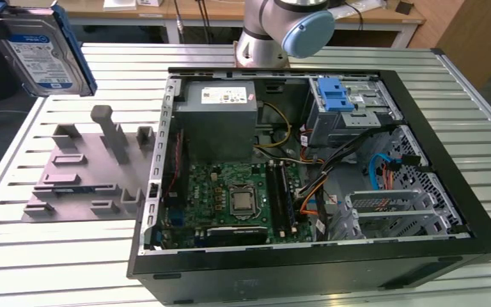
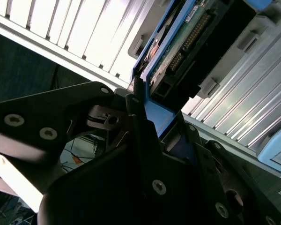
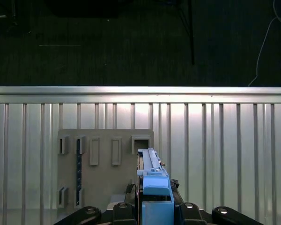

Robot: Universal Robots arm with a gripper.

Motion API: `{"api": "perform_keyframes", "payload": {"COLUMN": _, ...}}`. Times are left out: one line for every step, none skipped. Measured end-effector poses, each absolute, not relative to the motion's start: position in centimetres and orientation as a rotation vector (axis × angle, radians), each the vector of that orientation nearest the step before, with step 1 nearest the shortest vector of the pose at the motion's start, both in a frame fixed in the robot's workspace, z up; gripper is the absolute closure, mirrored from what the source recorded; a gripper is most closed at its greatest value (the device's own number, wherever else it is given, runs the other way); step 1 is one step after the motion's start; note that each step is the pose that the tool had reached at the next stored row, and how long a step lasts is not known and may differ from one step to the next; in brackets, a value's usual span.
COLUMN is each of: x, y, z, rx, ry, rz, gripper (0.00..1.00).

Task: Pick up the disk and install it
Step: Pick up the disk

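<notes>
The disk [image 1: 39, 50], a silver hard drive with a blue-and-white label and a blue frame, hangs in the air at the exterior view's upper left, above the slatted table and clear of the computer case. My gripper [image 3: 157, 212] is shut on the disk's blue frame. In the first wrist view the disk [image 3: 151, 165] stands edge-on between the fingers, over a grey fixture plate [image 3: 105, 187]. In the second wrist view the black fingers [image 2: 138, 115] clamp the blue edge of the disk [image 2: 189, 44], whose connector side shows.
An open black computer case [image 1: 450, 211] lies on the slatted metal table [image 1: 58, 268]. Inside it are a grey power supply box [image 1: 220, 118], a motherboard [image 1: 237, 198] and a grey drive cage with a blue latch [image 1: 337, 97]. The grey fixture plate [image 1: 84, 173] lies left of the case.
</notes>
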State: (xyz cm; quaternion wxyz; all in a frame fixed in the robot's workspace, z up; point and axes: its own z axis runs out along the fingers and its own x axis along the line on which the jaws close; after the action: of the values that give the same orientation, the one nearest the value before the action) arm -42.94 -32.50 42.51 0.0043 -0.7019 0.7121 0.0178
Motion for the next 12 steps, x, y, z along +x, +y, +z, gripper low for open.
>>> {"api": "perform_keyframes", "payload": {"x": -42.9, "y": -32.5, "z": 42.6, "rx": -2.199, "ry": 2.231, "rz": 0.056, "gripper": 0.64}}
{"api": "perform_keyframes", "payload": {"x": -42.9, "y": -32.5, "z": 42.7, "rx": -2.199, "ry": 2.231, "rz": 0.056, "gripper": 0.64}}
{"api": "perform_keyframes", "payload": {"x": -42.9, "y": -32.5, "z": 42.9, "rx": -2.199, "ry": 2.231, "rz": 0.056, "gripper": 0.64}}
{"api": "perform_keyframes", "payload": {"x": -42.9, "y": -32.5, "z": 43.0, "rx": -2.199, "ry": 2.231, "rz": 0.056, "gripper": 0.64}}
{"api": "perform_keyframes", "payload": {"x": -42.9, "y": -32.5, "z": 43.1, "rx": -2.199, "ry": 2.231, "rz": 0.056, "gripper": 0.64}}
{"api": "perform_keyframes", "payload": {"x": -42.9, "y": -32.5, "z": 43.3, "rx": -2.199, "ry": 2.231, "rz": 0.057, "gripper": 0.64}}
{"api": "perform_keyframes", "payload": {"x": -42.9, "y": -32.5, "z": 43.4, "rx": -2.198, "ry": 2.23, "rz": 0.057, "gripper": 0.64}}
{"api": "perform_keyframes", "payload": {"x": -42.9, "y": -32.5, "z": 43.6, "rx": -2.198, "ry": 2.23, "rz": 0.057, "gripper": 0.64}}
{"api": "perform_keyframes", "payload": {"x": -42.9, "y": -32.5, "z": 43.8, "rx": -2.198, "ry": 2.23, "rz": 0.057, "gripper": 0.64}}
{"api": "perform_keyframes", "payload": {"x": -42.9, "y": -32.5, "z": 43.9, "rx": -2.198, "ry": 2.23, "rz": 0.057, "gripper": 0.64}}
{"api": "perform_keyframes", "payload": {"x": -42.9, "y": -32.5, "z": 44.1, "rx": -2.198, "ry": 2.23, "rz": 0.058, "gripper": 0.64}}
{"api": "perform_keyframes", "payload": {"x": -42.9, "y": -32.5, "z": 44.2, "rx": -2.198, "ry": 2.23, "rz": 0.058, "gripper": 0.64}}
